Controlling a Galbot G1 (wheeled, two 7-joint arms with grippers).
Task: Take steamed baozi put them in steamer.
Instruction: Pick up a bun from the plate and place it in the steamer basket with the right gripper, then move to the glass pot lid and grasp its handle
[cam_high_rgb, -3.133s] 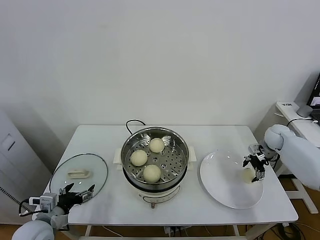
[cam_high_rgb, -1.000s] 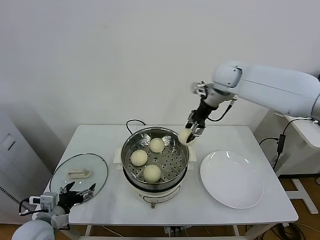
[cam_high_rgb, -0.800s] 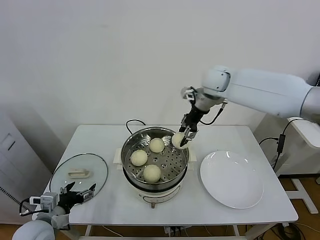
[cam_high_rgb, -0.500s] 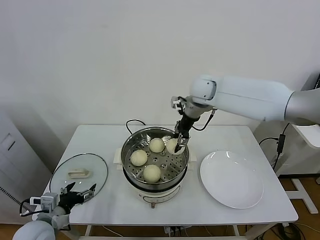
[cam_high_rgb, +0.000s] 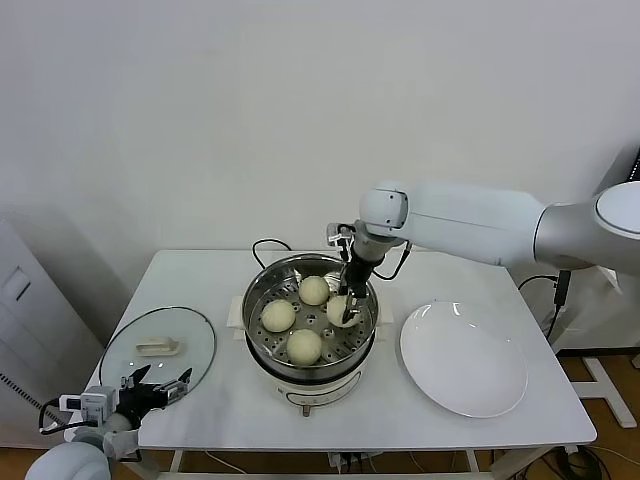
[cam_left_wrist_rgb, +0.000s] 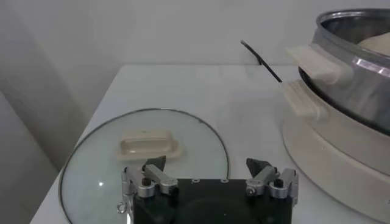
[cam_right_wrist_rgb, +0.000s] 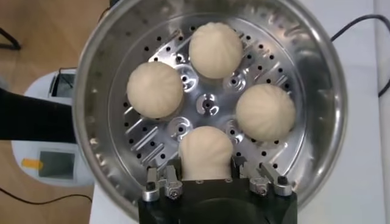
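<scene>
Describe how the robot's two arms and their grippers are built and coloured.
The right arm is a thick, smooth, glossy white shell ending in a rounded joint, with thin black cable looping at the wrist. The right gripper is black with silver metal fingers. The left gripper has a black body, silver screwed brackets and dark fingertips.

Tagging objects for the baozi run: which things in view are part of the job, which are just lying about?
Job:
- fourth baozi, between the right gripper fingers, on the tray
- three baozi already in
- steamer

Lying about:
- plate, bare
- glass lid on the table
- left gripper, open, parked by the lid
</scene>
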